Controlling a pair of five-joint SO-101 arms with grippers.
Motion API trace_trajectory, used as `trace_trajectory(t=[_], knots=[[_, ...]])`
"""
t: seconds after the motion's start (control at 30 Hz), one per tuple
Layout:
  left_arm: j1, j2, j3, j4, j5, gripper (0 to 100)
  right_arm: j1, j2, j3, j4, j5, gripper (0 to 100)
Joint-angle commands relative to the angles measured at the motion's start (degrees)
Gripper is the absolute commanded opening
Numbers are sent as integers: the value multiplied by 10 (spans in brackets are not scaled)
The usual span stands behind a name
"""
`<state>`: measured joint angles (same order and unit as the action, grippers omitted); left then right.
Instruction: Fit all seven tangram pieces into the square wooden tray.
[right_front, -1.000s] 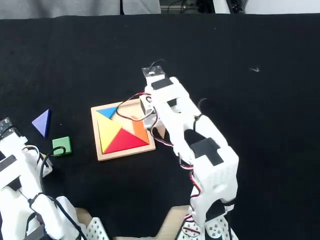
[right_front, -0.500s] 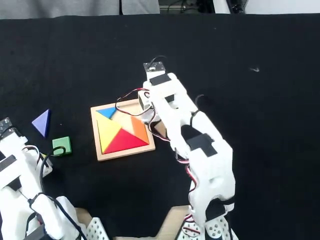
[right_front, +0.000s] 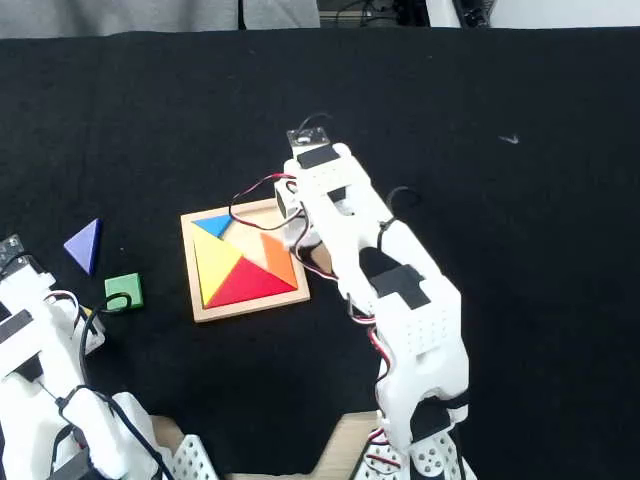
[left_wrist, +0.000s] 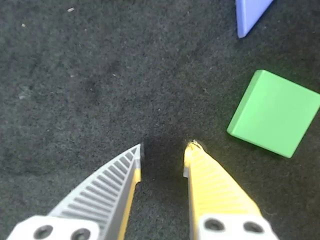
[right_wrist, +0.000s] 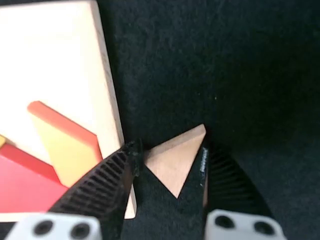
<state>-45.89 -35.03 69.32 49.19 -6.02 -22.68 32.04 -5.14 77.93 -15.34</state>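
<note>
Your right gripper (right_wrist: 168, 150) is part open around the tan triangle (right_wrist: 175, 165), one jaw on each side. The piece lies flat on the black bench (right_front: 520, 260), just outside the right rim of the square wooden tray (right_wrist: 107, 100). Gripping it across the width will leave its point free, which should help you swing it over the rim.

In the high view the tray sits left of centre and the right arm reaches over its right edge. Four pieces are seated in it: a blue triangle (right_front: 213, 224) at the upper left, a yellow triangle (right_front: 215, 265), a red triangle (right_front: 255, 283) along the bottom and an orange parallelogram (right_front: 278, 255) to the right. Bare wood shows in the part of the tray nearest your right gripper, so that is probably where the tan triangle goes.

Your left gripper (left_wrist: 162, 150) is open, jaws a little apart, holding nothing over bare cloth at the lower left of the high view. The green square (left_wrist: 274, 114) lies just beside it, and the purple triangle (left_wrist: 252, 12) is a little further off. Both are well apart from the tray, so three pieces remain to place.
</note>
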Motion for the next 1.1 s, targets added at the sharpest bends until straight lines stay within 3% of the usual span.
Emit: trace_trajectory(t=[0.0, 0.3, 0.47, 0.77, 1.07], knots=[[7, -13, -2, -9, 3, 152, 2, -33, 8, 13, -5, 194], [7, -13, -2, -10, 3, 152, 3, -34, 39, -36, -5, 189], [7, -13, -2, -10, 3, 152, 5, -34, 36, -36, -4, 93], [7, -13, -2, -10, 3, 152, 0, -67, 8, -3, 29, 82], [7, -13, -2, -10, 3, 152, -84, -161, -12, 22, 53, 82]])
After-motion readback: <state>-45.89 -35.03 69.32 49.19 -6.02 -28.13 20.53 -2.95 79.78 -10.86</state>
